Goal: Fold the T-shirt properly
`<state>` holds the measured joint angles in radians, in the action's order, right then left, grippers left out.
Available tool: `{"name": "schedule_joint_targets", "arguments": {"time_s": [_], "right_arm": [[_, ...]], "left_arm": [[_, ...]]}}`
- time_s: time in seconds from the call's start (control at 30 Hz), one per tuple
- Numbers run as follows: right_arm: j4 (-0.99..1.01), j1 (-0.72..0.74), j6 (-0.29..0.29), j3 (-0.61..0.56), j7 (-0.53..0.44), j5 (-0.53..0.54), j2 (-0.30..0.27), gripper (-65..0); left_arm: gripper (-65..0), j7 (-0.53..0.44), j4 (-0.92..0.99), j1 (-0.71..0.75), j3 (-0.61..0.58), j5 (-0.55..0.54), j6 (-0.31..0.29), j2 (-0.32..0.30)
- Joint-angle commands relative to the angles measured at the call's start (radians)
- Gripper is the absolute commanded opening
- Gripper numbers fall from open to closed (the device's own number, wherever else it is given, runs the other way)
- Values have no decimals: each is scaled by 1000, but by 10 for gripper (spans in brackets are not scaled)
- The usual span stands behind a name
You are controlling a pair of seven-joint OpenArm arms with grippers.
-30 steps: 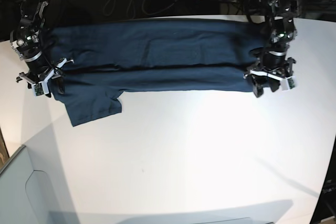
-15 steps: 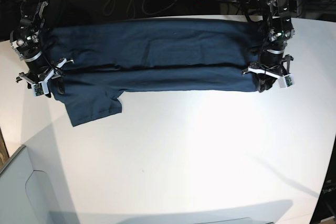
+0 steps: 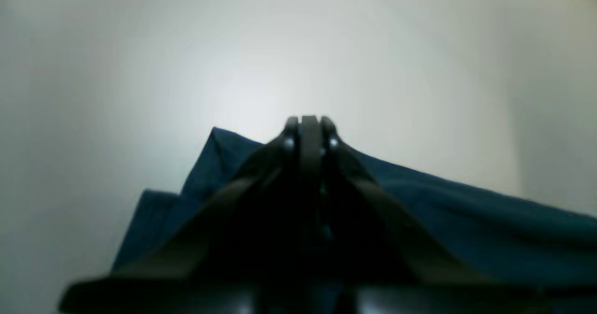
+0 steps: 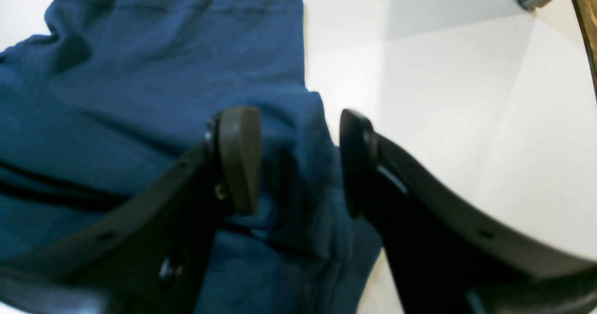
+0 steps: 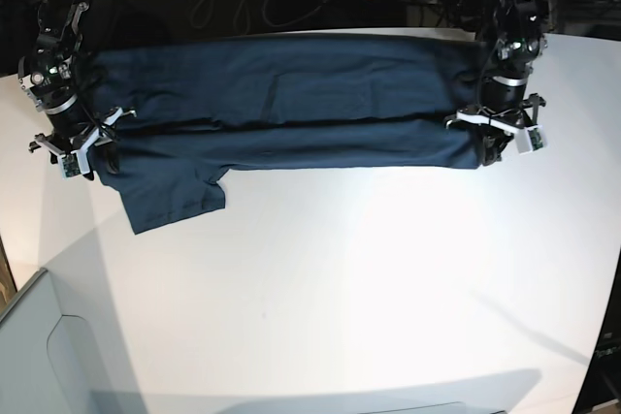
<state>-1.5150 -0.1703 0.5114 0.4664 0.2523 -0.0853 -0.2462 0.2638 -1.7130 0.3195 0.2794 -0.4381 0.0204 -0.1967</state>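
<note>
Risk: left gripper [image 5: 497,149] clamped on dark navy cotton T-shirt [image 5: 281,109] at 3 o'clock; right gripper [image 4: 294,160] jaws apart at 9 — lifting now skews fold.

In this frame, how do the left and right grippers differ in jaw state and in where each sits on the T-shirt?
The left gripper has its jaws pressed together at the T-shirt corner; the right gripper stands with a clear gap between its pads, cloth lying between them unpinched. In the base view the left is at the shirt's right end, the right at the left end beside the loose sleeve. Both are held well above the table at the near folded edge.
</note>
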Motion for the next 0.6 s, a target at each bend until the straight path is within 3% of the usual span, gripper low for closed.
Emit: {"name": "schedule_joint_targets", "arguments": {"time_s": [0.0, 0.27, 0.57], "right_arm": [[-19, 8, 14, 7, -26, 14, -14, -390], [-22, 8, 14, 7, -26, 15, -14, -390], [-22, 8, 14, 7, -26, 15, 6, -390]], "left_arm": [[-650, -24, -46, 16, -15, -6, -12, -1], [-650, -33, -138, 181, -99, -6, -17, -2], [-650, -24, -98, 211, -119, -6, -12, -27]]}}
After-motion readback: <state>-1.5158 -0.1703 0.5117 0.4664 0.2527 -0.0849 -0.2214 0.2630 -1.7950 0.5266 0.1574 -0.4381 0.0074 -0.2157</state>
